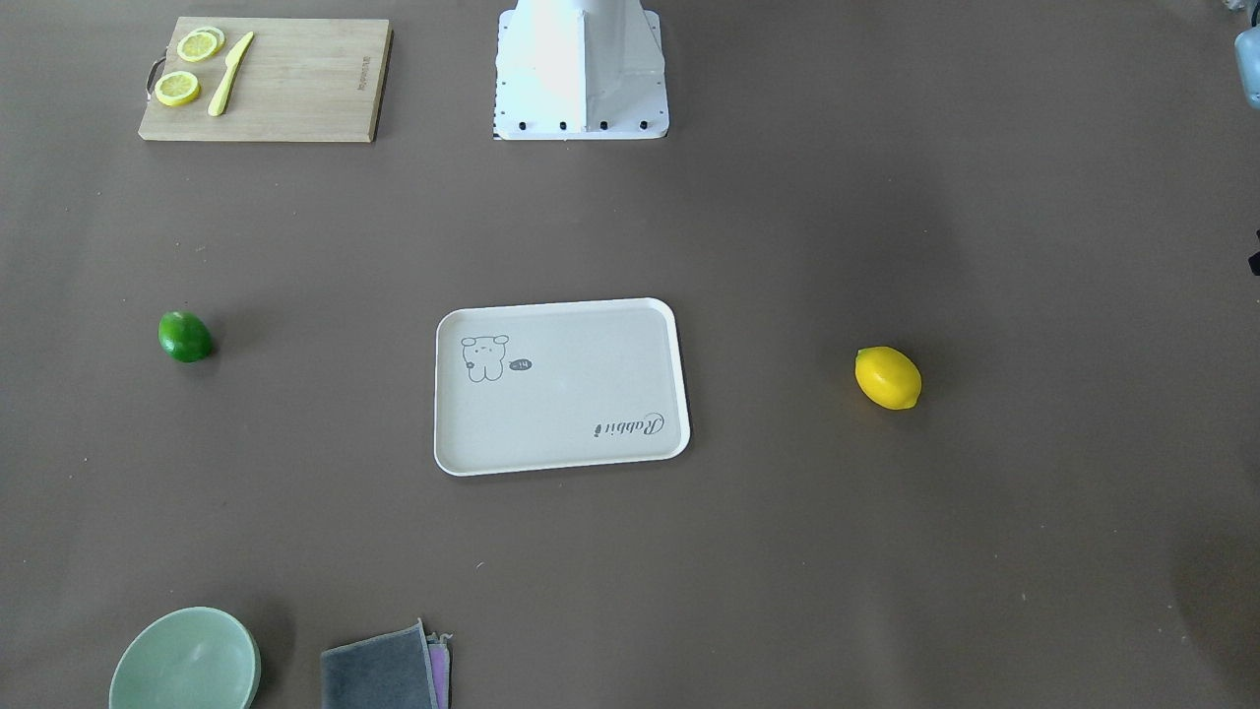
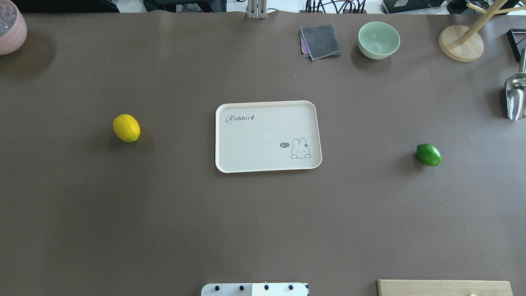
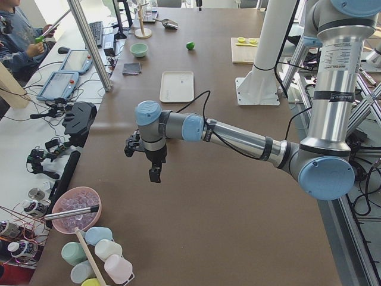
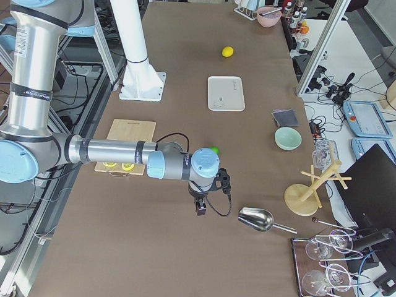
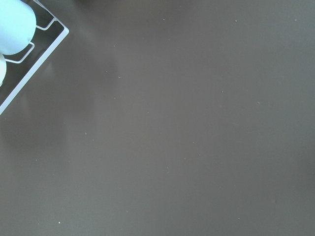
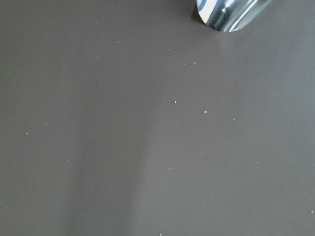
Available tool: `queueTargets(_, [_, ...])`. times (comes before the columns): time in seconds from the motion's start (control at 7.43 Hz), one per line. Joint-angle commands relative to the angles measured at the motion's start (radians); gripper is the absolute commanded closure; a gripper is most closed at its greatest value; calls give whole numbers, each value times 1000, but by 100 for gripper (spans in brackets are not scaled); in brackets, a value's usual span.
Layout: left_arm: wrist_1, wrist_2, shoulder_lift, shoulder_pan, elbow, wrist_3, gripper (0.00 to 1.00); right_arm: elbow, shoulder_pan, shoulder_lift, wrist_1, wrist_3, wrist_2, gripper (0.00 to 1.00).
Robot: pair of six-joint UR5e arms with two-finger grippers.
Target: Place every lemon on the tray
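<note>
The yellow lemon point(image 1: 888, 378) lies on the bare table on my left side, also in the overhead view point(image 2: 126, 128). The green lemon point(image 1: 184, 337) lies on my right side, also in the overhead view point(image 2: 428, 155). The off-white tray point(image 2: 263, 135) sits between them, empty, and also shows in the front-facing view point(image 1: 581, 394). My left gripper point(image 3: 154, 173) hangs over the table's left end, far from the yellow lemon. My right gripper point(image 4: 200, 209) hangs near the green lemon point(image 4: 214, 149). I cannot tell whether either gripper is open or shut.
A wooden cutting board point(image 1: 266, 79) with lemon slices and a yellow knife lies near the robot base point(image 1: 581, 69). A green bowl point(image 2: 378, 40), a grey cloth point(image 2: 320, 41), a wooden stand point(image 2: 460, 43) and a metal scoop point(image 2: 515, 96) stand at the far right. A pink bowl point(image 2: 10, 26) is far left.
</note>
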Motion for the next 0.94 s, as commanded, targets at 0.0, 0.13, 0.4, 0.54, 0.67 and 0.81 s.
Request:
queueTargets(0.0, [-24, -13, 21, -2, -35, 1, 2, -3, 2, 8, 0, 5, -1, 0])
queueTargets(0.13, [-53, -23, 63, -2, -80, 0, 2, 2, 12, 8, 0, 6, 0, 0])
queueTargets(0.4, [-58, -24, 68, -1, -64, -12, 2, -6, 46, 8, 0, 6, -1, 0])
queueTargets(0.54, [-60, -26, 66, -1, -58, -14, 2, -6, 48, 8, 0, 5, -1, 0])
queueTargets(0.67, [-61, -26, 57, 1, -47, -15, 2, -1, 55, 5, 0, -1, 0, 0])
queueTargets(0.81, [-70, -27, 66, -1, -58, -11, 2, -3, 55, 2, 0, 5, 0, 0])
